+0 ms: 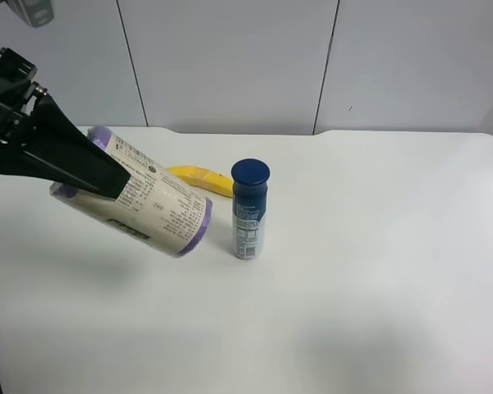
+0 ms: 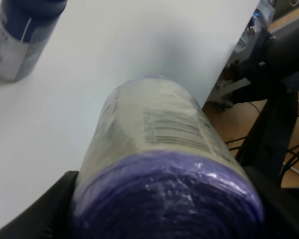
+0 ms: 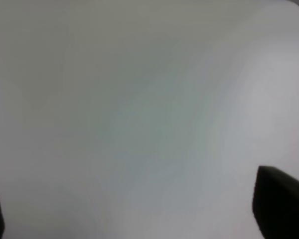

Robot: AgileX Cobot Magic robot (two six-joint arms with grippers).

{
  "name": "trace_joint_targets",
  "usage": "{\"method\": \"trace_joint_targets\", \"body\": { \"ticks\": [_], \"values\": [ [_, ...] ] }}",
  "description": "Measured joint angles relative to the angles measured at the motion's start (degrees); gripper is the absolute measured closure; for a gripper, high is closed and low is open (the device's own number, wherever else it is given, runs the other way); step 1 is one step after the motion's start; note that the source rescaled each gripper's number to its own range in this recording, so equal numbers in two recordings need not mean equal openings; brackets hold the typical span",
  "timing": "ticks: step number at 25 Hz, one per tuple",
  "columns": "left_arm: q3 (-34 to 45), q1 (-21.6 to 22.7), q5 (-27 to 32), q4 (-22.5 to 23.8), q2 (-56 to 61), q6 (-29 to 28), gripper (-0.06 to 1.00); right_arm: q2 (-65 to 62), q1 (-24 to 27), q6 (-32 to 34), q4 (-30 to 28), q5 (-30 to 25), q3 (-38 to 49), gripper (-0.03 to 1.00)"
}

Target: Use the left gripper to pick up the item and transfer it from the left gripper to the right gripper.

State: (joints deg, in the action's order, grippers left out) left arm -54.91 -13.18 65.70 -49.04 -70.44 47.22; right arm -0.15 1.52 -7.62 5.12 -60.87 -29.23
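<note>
The item (image 1: 152, 203), a roll of purple plastic bags in a cream-white printed wrapper, hangs tilted above the table at the exterior high view's left. My left gripper (image 1: 94, 176) is shut on it, its black wedge fingers (image 1: 66, 152) clamped near the purple end. In the left wrist view the roll (image 2: 159, 169) fills the frame, purple end nearest the camera, with black fingers (image 2: 45, 209) on both sides. My right gripper (image 3: 139, 214) shows only two black fingertips far apart over blurred white table; it is open and empty. It does not show in the exterior high view.
A tall blue-capped bottle (image 1: 250, 209) stands upright near the table's middle, just right of the roll; it also shows in the left wrist view (image 2: 22, 37). A yellow banana (image 1: 201, 179) lies behind them. The white table's edge (image 2: 229, 55) with cables and stands beyond shows in the left wrist view.
</note>
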Motion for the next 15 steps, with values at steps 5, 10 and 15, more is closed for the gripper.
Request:
{"method": "trace_joint_targets", "body": {
  "ticks": [5, 10, 15],
  "values": [
    [0.0, 0.0, 0.8, -4.5, 0.0, 8.8, 0.94, 0.0, 0.0, 0.0, 0.5, 0.0, 0.0, -0.03],
    [0.0, 0.0, 1.7, -7.8, 0.0, 18.2, 0.94, 2.5, 0.0, -0.1, 4.1, -0.7, -0.4, -0.03],
    [0.0, 0.0, 2.1, -8.6, 0.0, 24.7, 0.94, 13.5, -0.1, -2.5, 10.1, -1.9, -5.7, -0.03]
  ]
}}
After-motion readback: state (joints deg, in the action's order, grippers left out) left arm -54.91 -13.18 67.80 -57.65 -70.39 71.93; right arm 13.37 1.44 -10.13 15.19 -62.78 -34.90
